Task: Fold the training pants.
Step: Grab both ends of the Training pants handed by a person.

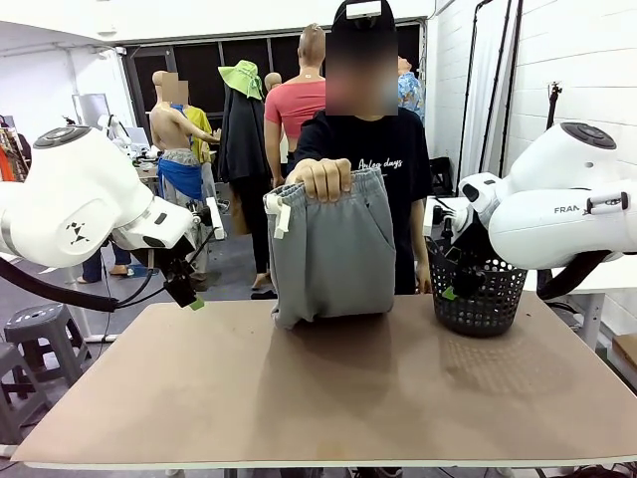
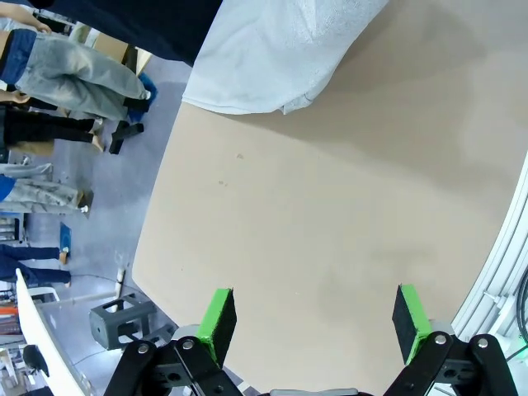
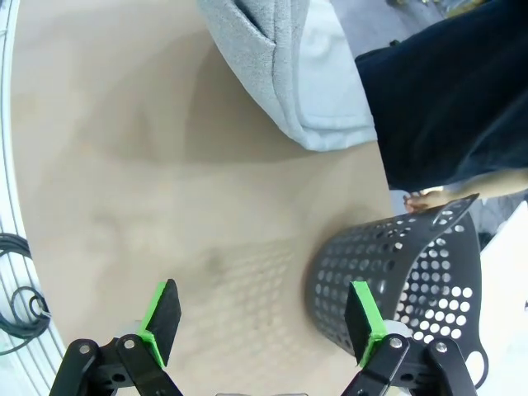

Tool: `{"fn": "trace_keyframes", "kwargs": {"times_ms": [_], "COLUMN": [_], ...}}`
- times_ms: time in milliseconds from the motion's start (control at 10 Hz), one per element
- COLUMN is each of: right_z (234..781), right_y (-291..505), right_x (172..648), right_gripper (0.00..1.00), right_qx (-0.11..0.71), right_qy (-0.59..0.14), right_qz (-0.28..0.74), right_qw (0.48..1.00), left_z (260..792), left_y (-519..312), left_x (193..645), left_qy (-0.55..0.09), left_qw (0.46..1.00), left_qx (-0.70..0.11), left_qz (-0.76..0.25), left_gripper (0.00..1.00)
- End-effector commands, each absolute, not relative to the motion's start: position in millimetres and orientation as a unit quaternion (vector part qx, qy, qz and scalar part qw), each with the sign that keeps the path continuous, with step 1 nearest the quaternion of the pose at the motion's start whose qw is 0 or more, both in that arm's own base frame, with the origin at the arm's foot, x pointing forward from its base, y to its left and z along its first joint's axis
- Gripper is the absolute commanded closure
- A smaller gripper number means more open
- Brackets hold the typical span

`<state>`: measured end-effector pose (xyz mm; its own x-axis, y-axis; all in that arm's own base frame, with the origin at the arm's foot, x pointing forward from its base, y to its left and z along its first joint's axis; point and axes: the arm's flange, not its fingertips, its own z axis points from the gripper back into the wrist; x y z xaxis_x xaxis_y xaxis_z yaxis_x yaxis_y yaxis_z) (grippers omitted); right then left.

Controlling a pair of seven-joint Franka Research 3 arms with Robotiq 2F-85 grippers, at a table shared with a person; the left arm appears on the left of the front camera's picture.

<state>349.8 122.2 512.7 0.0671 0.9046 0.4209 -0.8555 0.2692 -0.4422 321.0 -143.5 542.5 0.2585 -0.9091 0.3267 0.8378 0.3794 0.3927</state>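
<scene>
Person's hand (image 1: 320, 177) holds pants (image 1: 333, 249) up by the waistband, lower end on bench (image 1: 328, 398). Open and empty: left end effector (image 2: 313, 297), right end effector (image 3: 262, 290) beside basket (image 3: 396, 264).

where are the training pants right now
Front view: the training pants hang from the person's hand at the table's far middle, lower end on it, left of the black basket.

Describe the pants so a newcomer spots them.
At the table's far edge stands a person in a black shirt. Their hand holds the pants up by the waistband, lower end on the table. Grey cloth, unlike the black mesh basket beside them.
</scene>
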Motion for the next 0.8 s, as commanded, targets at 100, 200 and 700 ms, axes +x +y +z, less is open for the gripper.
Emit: {"fn": "trace_keyframes", "kwargs": {"times_ms": [100,200,700], "right_z": [504,500,483], "right_y": [124,124,130], "right_x": [366,370,415], "right_gripper": [0.00,0.00,0.00], "right_qx": [-0.014,0.007,0.078], "right_qy": [-0.343,-0.353,-0.438], "right_qz": [0.613,0.623,0.644], "right_qw": [0.712,0.698,0.623], "left_z": [514,503,483], "left_y": [-128,-128,-128], "left_x": [363,369,396], "left_qy": [-0.275,-0.285,-0.378], "left_qw": [0.763,0.749,0.691], "left_qx": [0.051,0.021,-0.038], "left_qz": [-0.583,-0.599,-0.615], "left_gripper": [0.00,0.00,0.00]}}
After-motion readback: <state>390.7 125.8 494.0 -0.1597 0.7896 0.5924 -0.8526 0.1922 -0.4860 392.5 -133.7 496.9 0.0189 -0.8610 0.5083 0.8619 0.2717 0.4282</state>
